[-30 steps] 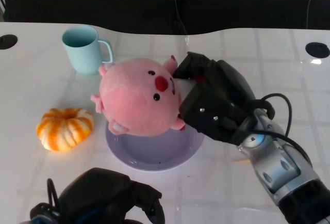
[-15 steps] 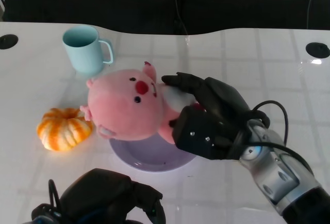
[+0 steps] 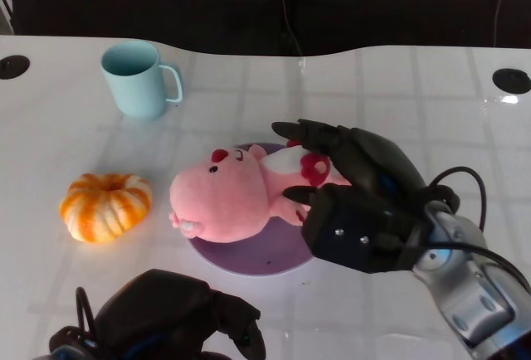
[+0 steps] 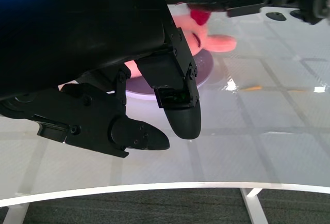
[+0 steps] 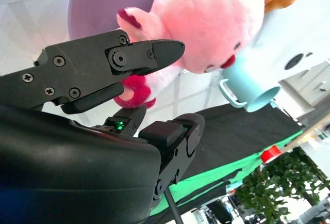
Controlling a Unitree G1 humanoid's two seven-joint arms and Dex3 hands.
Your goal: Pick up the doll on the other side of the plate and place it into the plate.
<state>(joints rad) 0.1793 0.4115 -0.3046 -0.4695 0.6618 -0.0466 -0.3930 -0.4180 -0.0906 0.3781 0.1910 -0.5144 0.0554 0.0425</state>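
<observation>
On the purple plate (image 3: 249, 252) the pink doll (image 3: 228, 198) is laid on its side, loosely bracketed by the right hand (image 3: 348, 194), fingers spread apart, seemingly for release; the left hand (image 3: 178, 323) is curled, idle.

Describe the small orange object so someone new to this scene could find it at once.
On the white table, look to the robot's left of the purple plate where the pink plush doll lies. There sits a ribbed orange-and-white pumpkin, nearer the robot than the pale blue mug. It is the only orange, lobed thing there.
</observation>
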